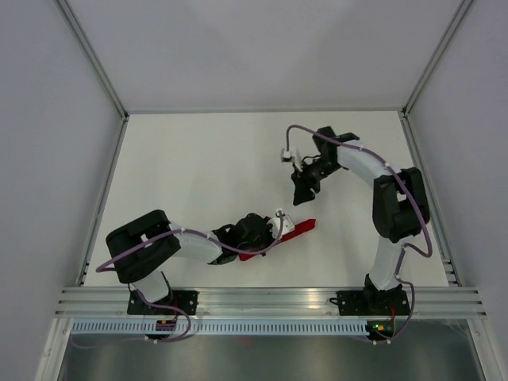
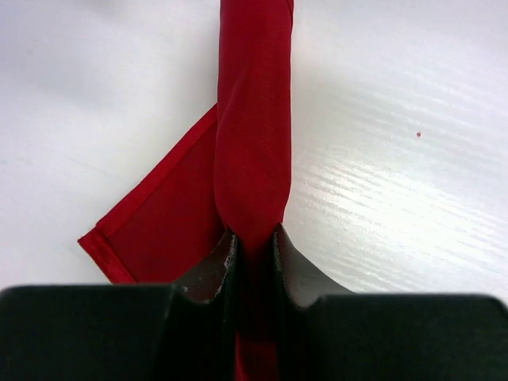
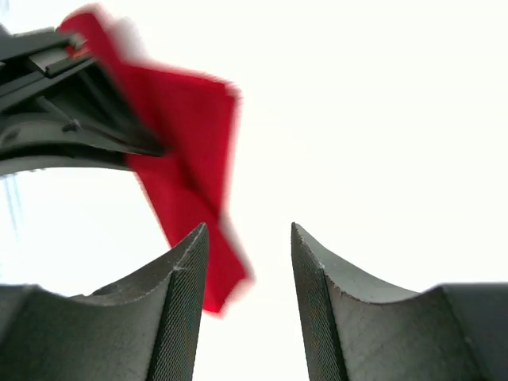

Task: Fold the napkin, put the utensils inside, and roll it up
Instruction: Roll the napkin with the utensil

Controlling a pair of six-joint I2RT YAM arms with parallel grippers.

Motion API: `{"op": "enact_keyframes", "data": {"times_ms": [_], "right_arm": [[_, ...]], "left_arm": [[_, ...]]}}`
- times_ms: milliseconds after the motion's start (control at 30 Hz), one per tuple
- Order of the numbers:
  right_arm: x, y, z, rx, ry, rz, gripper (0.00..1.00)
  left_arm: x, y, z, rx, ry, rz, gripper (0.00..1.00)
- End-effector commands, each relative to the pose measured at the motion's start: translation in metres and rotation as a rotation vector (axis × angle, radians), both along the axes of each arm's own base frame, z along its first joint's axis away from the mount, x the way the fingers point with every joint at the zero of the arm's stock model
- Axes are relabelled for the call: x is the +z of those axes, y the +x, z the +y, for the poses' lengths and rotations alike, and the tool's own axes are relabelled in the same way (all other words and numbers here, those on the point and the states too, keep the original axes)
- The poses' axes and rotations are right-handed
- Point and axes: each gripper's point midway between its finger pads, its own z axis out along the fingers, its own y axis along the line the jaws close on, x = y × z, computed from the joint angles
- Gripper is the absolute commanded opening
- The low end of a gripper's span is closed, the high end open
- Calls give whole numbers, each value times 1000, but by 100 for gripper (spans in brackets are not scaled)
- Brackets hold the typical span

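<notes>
We find the napkin [image 2: 252, 143] rolled into a narrow tube, one flap loose. The left tool [image 2: 254, 238] pinches its middle; the right tool [image 3: 248, 232] is spread and empty. Contents hidden.

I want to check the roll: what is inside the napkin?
Its inside cannot be seen. The napkin is rolled into a narrow tube with a flat flap beside it; red cloth covers any contents. The left gripper pinches its middle.
</notes>
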Motion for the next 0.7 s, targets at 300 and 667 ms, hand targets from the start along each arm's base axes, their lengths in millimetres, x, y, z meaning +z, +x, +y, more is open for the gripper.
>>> {"op": "enact_keyframes", "data": {"times_ms": [300,667], "right_arm": [[66,14,-66,-169,167,-582,57],[18,-60,-18,54,69,-724,59]], "left_arm": [[-24,-28,5,-88,-83,739,2],[-40,-29,6,-110,56,1072,2]]}}
